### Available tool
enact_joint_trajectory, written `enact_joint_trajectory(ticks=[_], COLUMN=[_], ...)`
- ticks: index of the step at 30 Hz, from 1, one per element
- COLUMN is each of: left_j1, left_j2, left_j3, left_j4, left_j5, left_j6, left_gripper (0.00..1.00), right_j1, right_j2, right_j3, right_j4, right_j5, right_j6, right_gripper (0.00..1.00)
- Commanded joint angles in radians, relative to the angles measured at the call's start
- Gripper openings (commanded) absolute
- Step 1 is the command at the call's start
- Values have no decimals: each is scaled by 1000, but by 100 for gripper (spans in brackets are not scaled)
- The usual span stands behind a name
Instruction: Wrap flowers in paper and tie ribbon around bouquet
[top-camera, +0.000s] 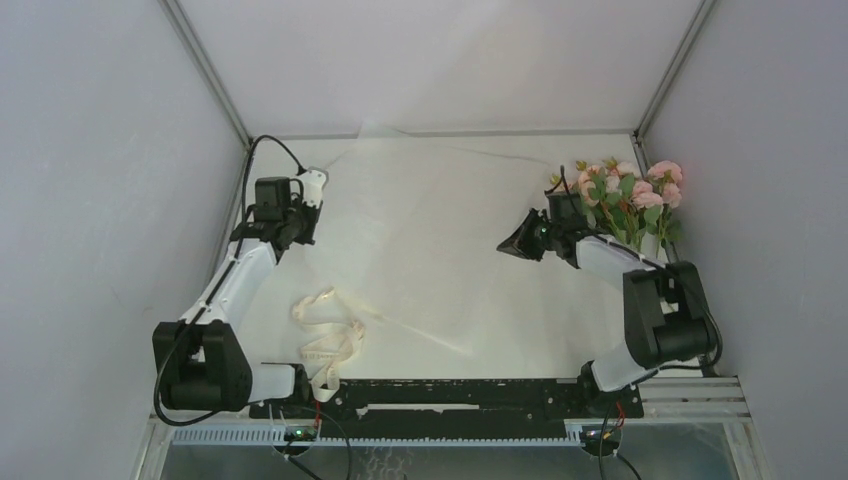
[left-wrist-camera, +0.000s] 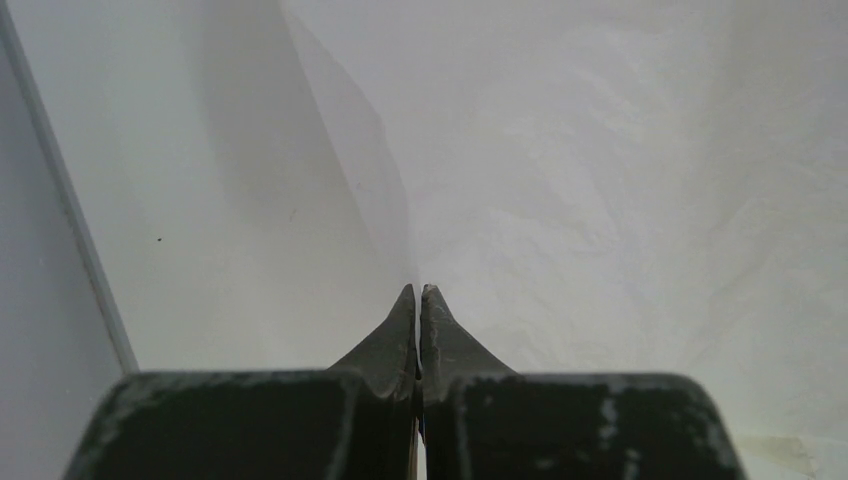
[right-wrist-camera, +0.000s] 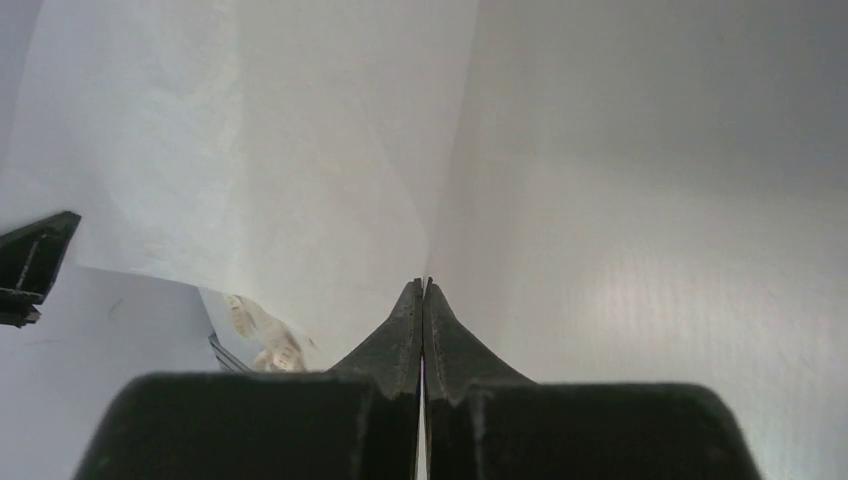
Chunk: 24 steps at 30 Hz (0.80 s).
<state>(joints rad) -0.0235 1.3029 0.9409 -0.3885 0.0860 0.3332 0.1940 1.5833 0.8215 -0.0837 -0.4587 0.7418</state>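
The paper (top-camera: 430, 230) lies spread over most of the table, creased, with its right part lifted. The flowers (top-camera: 625, 195) are well apart from its middle, at the far right corner. The ribbon (top-camera: 325, 335) lies looped by the sheet's near left edge.

You look to be straightening or shifting the sheet before the flowers go on it. Move both arms together and low, so the thin sheet is pulled flat without tearing, and take care not to drag the ribbon along.

Your left gripper (left-wrist-camera: 419, 290) has its fingers pressed together. A ridge of paper runs right up to the tips, so it appears to pinch that fold. Your right gripper (right-wrist-camera: 421, 283) is likewise pressed tight, nipping an edge of the lifted sheet.
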Motion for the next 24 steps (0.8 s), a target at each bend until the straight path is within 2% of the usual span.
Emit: enact_joint_trajectory(ticks=[1, 3, 5, 6, 8, 9, 10, 11, 13, 15, 19, 21, 24], left_j1=[-10, -12, -12, -13, -13, -10, -6, 3, 20, 55, 56, 56, 55], left_j2=[-18, -10, -1, 4, 17, 24, 29, 28, 16, -4, -50, -42, -9], left_j3=[-5, -13, -20, -19, 5, 26, 47, 66, 108, 147, 176, 191, 203], left_j4=[-23, -30, -37, -47, -88, -116, -142, -164, -205, -252, -296, -319, -336], left_j5=[38, 30, 27, 21, -28, -68, -139, -180, -211, -225, -186, -136, -69], left_j6=[-7, -14, -17, -18, -28, -32, -38, -48, -61, -60, -50, -61, -71], left_gripper=[0, 0, 2, 8, 54, 71, 80, 84, 91, 94, 95, 95, 95], right_j1=[-40, -61, -81, -94, -125, -146, -163, -178, -209, -239, -292, -341, -449], right_j2=[-99, -137, -180, -205, -260, -299, -332, -360, -395, -396, -278, -197, -84], right_j3=[-68, -76, -76, -75, -60, -45, -25, 7, 91, 175, 327, 378, 450], right_j4=[-133, -202, -256, -283, -356, -394, -438, -488, -590, -669, -806, -835, -834], right_j5=[37, 49, 69, 77, 114, 143, 174, 212, 304, 420, 720, 767, 728], right_j6=[-96, -133, -161, -173, -201, -219, -242, -270, -338, -421, -547, -586, -571], right_gripper=[0, 4, 20, 29, 51, 56, 59, 61, 63, 63, 63, 62, 61])
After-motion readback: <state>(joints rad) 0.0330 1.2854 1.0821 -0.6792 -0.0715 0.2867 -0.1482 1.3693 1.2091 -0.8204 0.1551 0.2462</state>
